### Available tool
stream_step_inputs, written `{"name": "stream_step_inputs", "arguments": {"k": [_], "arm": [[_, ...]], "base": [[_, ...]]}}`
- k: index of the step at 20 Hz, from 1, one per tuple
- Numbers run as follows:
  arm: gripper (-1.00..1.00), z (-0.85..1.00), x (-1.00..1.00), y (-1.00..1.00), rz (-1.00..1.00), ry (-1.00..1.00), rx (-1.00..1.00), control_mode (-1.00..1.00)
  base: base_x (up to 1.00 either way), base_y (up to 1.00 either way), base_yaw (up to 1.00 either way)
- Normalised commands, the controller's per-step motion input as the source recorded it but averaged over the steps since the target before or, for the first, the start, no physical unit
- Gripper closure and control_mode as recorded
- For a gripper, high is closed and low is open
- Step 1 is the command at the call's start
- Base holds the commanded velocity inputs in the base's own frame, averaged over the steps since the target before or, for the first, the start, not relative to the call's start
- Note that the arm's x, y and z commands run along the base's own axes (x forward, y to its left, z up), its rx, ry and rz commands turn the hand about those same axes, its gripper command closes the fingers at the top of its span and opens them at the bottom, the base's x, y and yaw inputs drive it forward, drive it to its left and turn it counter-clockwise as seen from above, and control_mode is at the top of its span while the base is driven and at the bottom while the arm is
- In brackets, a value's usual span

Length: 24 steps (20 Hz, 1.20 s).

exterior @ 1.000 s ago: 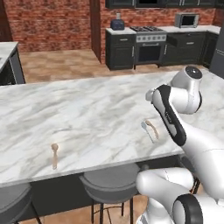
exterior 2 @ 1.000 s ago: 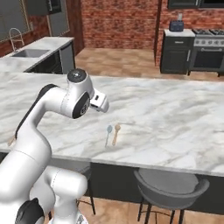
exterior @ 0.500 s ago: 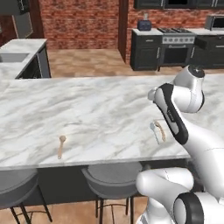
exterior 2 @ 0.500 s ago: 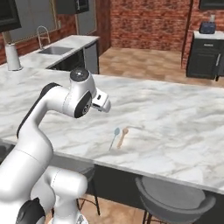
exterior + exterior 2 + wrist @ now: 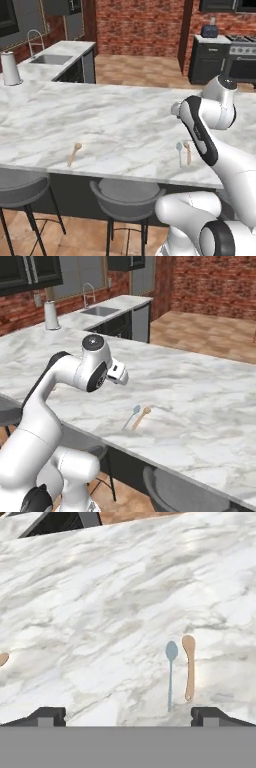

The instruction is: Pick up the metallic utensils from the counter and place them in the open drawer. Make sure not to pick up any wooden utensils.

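Hand view: gripper point(image 5: 128, 714) wide above counter point(image 5: 100, 612)

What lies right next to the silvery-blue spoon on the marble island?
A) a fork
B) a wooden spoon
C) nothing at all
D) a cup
B: a wooden spoon lies alongside the silvery-blue spoon on the marble island, the two roughly parallel with their bowls pointing the same way.

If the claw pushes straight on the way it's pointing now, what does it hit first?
Likely bare marble counter. The open claw looks down at it, with the metal spoon and wooden spoon lying slightly right of centre. Depth is uncertain.
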Motion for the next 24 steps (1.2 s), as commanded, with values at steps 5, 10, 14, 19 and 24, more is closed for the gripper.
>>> {"name": "stream_step_inputs", "arguments": {"k": [5,10,14,19,24], "arm": [[-1.00,0.00,0.00,0.00,0.00,0.00,0.00,1.00],[-1.00,-0.22,0.00,-0.02,0.09,0.28,-0.02,-1.00],[-1.00,-0.66,0.00,0.00,-0.01,0.19,-0.11,-1.00],[-1.00,-0.89,0.00,0.00,-0.14,0.03,-0.07,-1.00],[-1.00,-0.85,0.02,-0.27,-0.10,0.00,0.00,-1.00]], "base": [[0.24,-0.06,0.28],[0.00,0.00,0.00],[0.00,0.00,0.00],[0.00,0.00,0.00],[0.00,0.00,0.00]]}}
